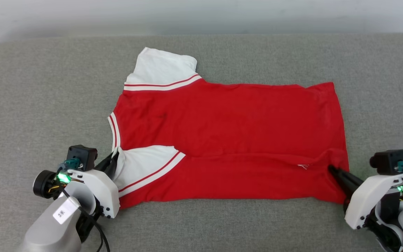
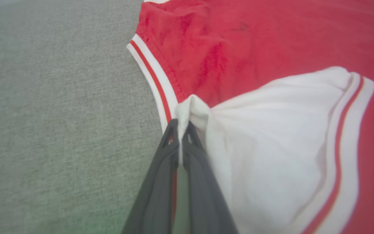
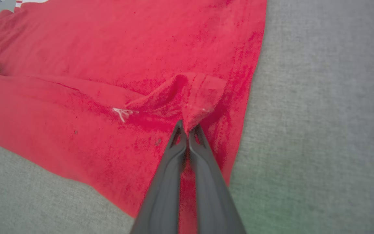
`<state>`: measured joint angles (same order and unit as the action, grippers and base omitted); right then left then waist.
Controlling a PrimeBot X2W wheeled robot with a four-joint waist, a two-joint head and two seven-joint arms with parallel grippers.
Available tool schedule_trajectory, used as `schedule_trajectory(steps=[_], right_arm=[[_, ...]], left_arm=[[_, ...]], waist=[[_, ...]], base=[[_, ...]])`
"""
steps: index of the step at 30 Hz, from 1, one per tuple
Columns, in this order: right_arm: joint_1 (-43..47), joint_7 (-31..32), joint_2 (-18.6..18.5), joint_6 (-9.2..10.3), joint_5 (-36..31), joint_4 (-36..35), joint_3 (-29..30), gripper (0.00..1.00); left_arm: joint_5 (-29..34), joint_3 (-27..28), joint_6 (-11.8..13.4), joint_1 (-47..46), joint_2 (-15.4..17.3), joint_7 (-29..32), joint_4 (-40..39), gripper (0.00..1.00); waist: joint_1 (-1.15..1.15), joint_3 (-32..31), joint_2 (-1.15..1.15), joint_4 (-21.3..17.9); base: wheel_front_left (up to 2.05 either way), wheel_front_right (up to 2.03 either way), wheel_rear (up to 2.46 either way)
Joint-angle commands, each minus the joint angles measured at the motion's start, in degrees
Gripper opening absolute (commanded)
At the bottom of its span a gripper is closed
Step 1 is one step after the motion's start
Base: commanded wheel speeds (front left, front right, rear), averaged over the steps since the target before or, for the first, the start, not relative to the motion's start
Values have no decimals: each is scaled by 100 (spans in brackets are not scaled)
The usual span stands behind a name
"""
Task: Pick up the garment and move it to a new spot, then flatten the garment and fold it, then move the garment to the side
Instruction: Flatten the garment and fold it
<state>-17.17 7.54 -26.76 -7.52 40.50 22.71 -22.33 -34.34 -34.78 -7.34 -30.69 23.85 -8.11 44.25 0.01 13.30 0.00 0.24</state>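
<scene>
We had near edge pinched: left gripper (image 1: 112, 161) clamped on white sleeve (image 1: 145, 164), right gripper (image 1: 331, 168) on hem corner (image 3: 203, 94). Red T-shirt (image 1: 222, 119) lay flat mid grey fabric surface (image 1: 47, 87), near strip folded over. Further folds and sideways move were left, we judged.

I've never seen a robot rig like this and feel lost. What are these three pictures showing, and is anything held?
A two-armed robot is working on a red T-shirt that lies on a grey padded surface. The wide picture comes from a camera on its head; the left gripper and right gripper reach in from the bottom corners. The other two come from wrist cameras, each looking along that arm's two dark fingers. The left gripper is shut on the edge of the white sleeve; the right is shut on a bunched bit of red hem. The shirt's near edge lies folded over its body.
</scene>
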Motion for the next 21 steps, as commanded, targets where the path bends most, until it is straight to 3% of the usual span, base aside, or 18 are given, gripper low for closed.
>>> schedule_trajectory(steps=[1,10,17,20,21], right_arm=[[42,-94,-25,7,16,-36,92,100],[493,-290,-132,7,-88,-532,541,100],[839,-117,-39,7,-262,-957,976,100],[941,12,53,7,-386,-1134,1136,100],[941,12,53,7,-386,-1134,1136,100]], left_arm=[[-62,-57,-10,-36,55,-65,49,100],[-459,-351,-8,-367,549,246,-495,100],[-1313,-653,-9,-685,1127,1828,-1498,100],[-1841,-856,-9,-787,1318,3051,-1902,100],[-1841,-856,-9,-787,1318,3051,-1902,100]], waist=[[-1,-112,0,55],[-1,-551,0,207],[-1,-725,0,298],[-1,-745,0,307],[-1,-745,0,307]], base=[[0,0,0],[0,0,0],[0,0,0],[0,0,0],[0,0,0]])
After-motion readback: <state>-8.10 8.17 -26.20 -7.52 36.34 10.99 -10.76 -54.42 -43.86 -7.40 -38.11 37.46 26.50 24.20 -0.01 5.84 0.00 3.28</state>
